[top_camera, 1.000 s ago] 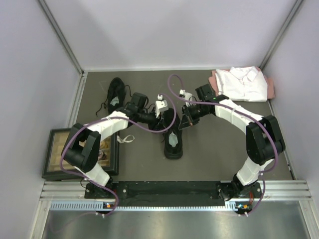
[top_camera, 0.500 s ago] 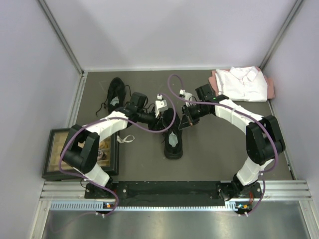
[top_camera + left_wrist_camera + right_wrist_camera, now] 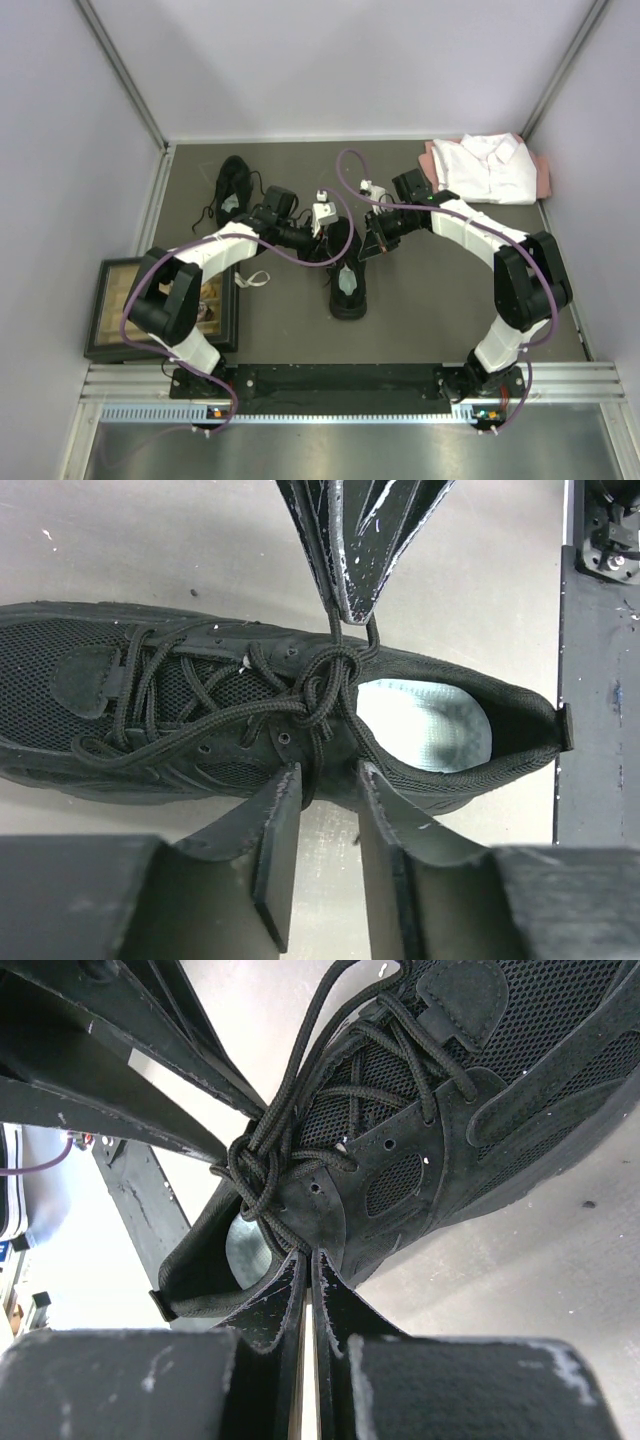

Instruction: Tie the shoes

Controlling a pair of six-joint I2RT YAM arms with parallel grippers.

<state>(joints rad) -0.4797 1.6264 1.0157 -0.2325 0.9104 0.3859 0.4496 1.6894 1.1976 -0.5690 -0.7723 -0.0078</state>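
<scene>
Right gripper (image 3: 308,1256) is clamped on the thin black lace (image 3: 334,645) of the black mesh low-top shoe (image 3: 180,770), while the left gripper (image 3: 328,772) sits half-open astride 1 strand, so pulling may slip it and loosen the knot (image 3: 325,685).

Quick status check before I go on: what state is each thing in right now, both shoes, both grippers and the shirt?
centre shoe: upright, laces bunched into a knot at the top eyelets
other shoe: upright, untied, laces trailing loose
left gripper: partly open, a strand running between its fingers
right gripper: shut on lace just beyond the knot
shirt: folded, far right corner
</scene>
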